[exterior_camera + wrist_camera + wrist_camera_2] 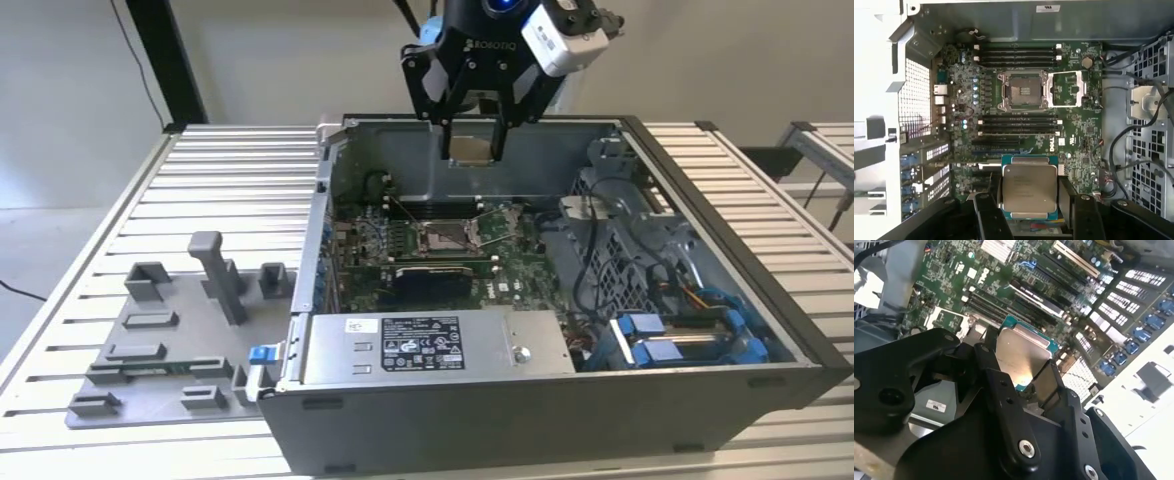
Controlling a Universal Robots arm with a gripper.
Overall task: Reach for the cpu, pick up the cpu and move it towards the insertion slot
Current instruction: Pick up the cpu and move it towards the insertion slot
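Note:
My gripper [474,152] hangs above the open computer case, shut on the cpu [473,150], a thin square chip with a silvery top and green rim. Both wrist views show the cpu [1029,188] [1021,357] clamped flat between the black fingers [988,212]. The insertion slot [445,236] lies on the motherboard below and slightly toward the exterior view's left of the chip. In the first wrist view the insertion slot [1021,90] shows a shiny frame, brownish centre and its metal cover [1068,89] swung open beside it.
The case walls [721,215] surround the board, with cables and a drive cage with blue clips [674,340] on the exterior view's right. A power supply [420,345] sits at the front. A grey tray with blocks [174,340] rests on the slatted table at the exterior view's left.

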